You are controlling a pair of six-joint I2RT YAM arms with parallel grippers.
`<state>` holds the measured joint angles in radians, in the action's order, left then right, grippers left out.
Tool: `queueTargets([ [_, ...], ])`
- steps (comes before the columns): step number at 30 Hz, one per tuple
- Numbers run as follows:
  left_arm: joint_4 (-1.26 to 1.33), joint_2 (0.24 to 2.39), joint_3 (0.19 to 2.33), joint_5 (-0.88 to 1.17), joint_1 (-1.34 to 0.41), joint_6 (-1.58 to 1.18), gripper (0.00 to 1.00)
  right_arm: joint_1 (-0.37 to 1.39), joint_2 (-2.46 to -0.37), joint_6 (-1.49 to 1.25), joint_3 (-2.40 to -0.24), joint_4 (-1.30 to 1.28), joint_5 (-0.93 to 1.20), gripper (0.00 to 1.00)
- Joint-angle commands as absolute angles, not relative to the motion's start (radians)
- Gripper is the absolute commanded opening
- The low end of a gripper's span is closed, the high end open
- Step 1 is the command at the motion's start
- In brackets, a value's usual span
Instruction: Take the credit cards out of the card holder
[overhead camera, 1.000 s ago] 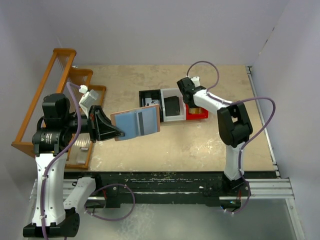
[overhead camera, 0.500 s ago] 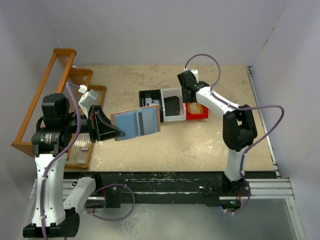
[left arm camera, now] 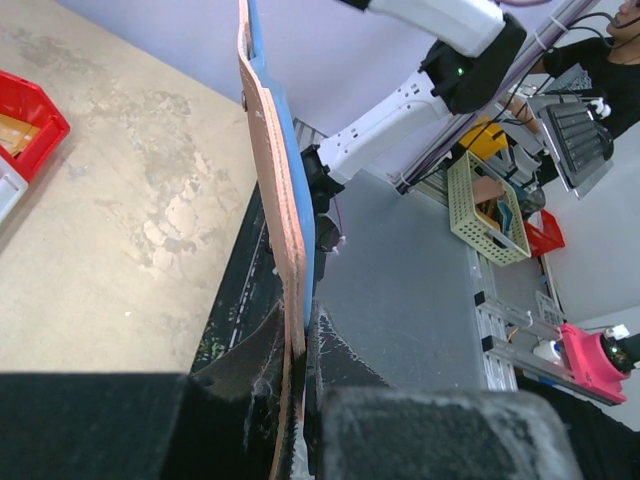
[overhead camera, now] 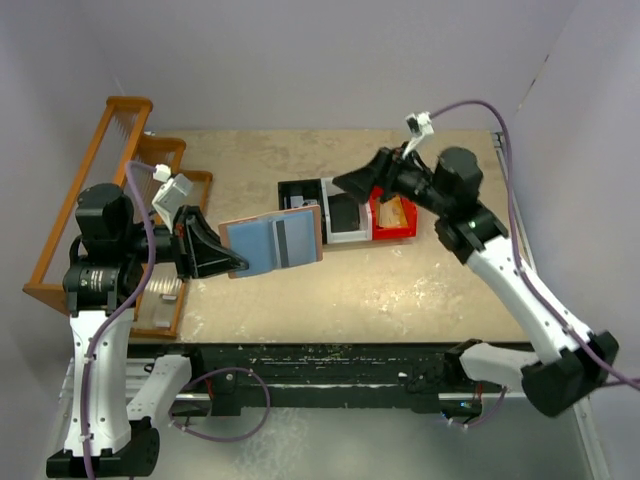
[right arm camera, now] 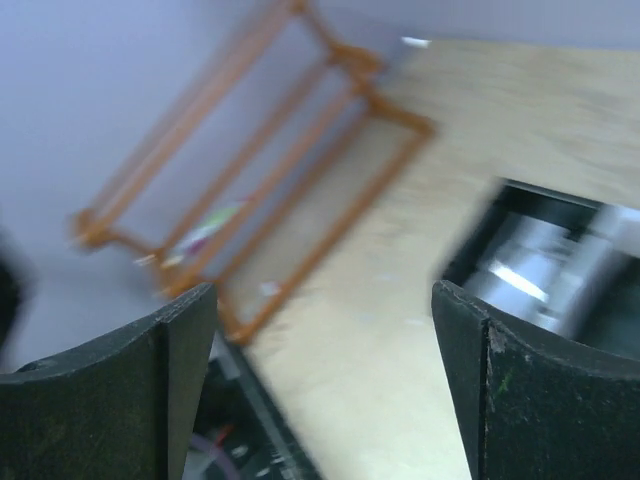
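Card holder (overhead camera: 262, 245), one only, is held open in the air, clamped by its near-left corner in the left tool (overhead camera: 235, 264). Its light blue lining faces up and its salmon leather faces down. The left wrist view shows it edge-on (left arm camera: 272, 200), rising straight out from between the closed fingers (left arm camera: 240, 385).

Two cards can be counted. One with a dark stripe (overhead camera: 285, 243) sits against the lining, beyond the left tool's tips. A tan-orange card (overhead camera: 394, 212) lies in the red bin (overhead camera: 410, 230), below and to the right of the right tool (overhead camera: 342, 182).

The right tool hangs over the row of bins, well apart from the card holder. Its fingers (right arm camera: 150, 400) are spread wide with nothing between them, though that wrist view is blurred.

Three bins stand side by side, touching: black (overhead camera: 297, 192), white (overhead camera: 345, 237) and red. The white one is directly under the right tool's tips.

One orange wooden rack (overhead camera: 95, 170) stands behind the left tool, along the left side of the surface (overhead camera: 420, 280).

The surface is a beige, mottled board with a black rail along its near edge. Pale lavender walls close in on the far, left and right sides. Past the near edge, the left wrist view takes in a grey floor and one yellow-green basket (left arm camera: 490, 200).
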<state>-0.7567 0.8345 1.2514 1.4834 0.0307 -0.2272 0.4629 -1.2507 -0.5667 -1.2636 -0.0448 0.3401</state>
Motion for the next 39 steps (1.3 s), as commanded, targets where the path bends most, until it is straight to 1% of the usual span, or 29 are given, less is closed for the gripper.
queueTargets([
  [1,-0.646,0.82,1.243,1.547,0.034,-0.293,0.0,0.514,-1.091,-0.851,-1.038,0.525,0.822,0.89],
  [3,-0.644,0.82,1.241,1.549,0.034,-0.283,0.0,0.578,-1.042,-0.874,-1.016,0.589,0.822,0.89],
  [5,-0.634,0.822,1.239,1.55,0.034,-0.282,0.0,0.659,-1.051,-0.839,-1.027,0.543,0.813,0.88],
  [8,-0.624,0.825,1.243,1.556,0.034,-0.289,0.0,0.759,-1.084,-0.787,-1.061,0.5,0.779,0.83],
  [12,-0.628,0.821,1.247,1.555,0.034,-0.287,0.0,0.794,-1.098,-0.823,-1.043,0.594,0.786,0.66],
  [15,-0.63,0.817,1.244,1.545,0.034,-0.284,0.0,0.795,-1.083,-0.839,-1.028,0.623,0.785,0.52],
  [19,-0.651,0.818,1.242,1.537,0.034,-0.26,0.0,0.795,-1.046,-0.843,-1.017,0.625,0.802,0.46],
  [21,-0.66,0.818,1.241,1.537,0.034,-0.249,0.0,0.795,-1.029,-0.836,-1.015,0.612,0.799,0.41],
  [25,-0.655,0.821,1.245,1.537,0.034,-0.254,0.0,0.795,-1.01,-0.803,-1.027,0.552,0.781,0.26],
  [29,-0.648,0.816,1.249,1.513,0.034,-0.265,0.0,0.795,-1.014,-0.768,-1.043,0.486,0.755,0.19],
  [30,-0.646,0.815,1.249,1.513,0.034,-0.269,0.0,0.795,-1.019,-0.756,-1.051,0.461,0.743,0.18],
  [33,-0.64,0.813,1.252,1.515,0.034,-0.276,0.0,0.795,-1.04,-0.713,-1.077,0.379,0.708,0.24],
  [34,-0.637,0.812,1.252,1.517,0.034,-0.278,0.0,0.795,-1.043,-0.711,-1.075,0.38,0.705,0.24],
  [36,-0.635,0.81,1.252,1.522,0.034,-0.282,0.0,0.795,-1.039,-0.717,-1.064,0.4,0.704,0.19],
  [39,-0.634,0.807,1.255,1.527,0.034,-0.283,0.0,0.795,-1.032,-0.722,-1.054,0.418,0.703,0.08],
])
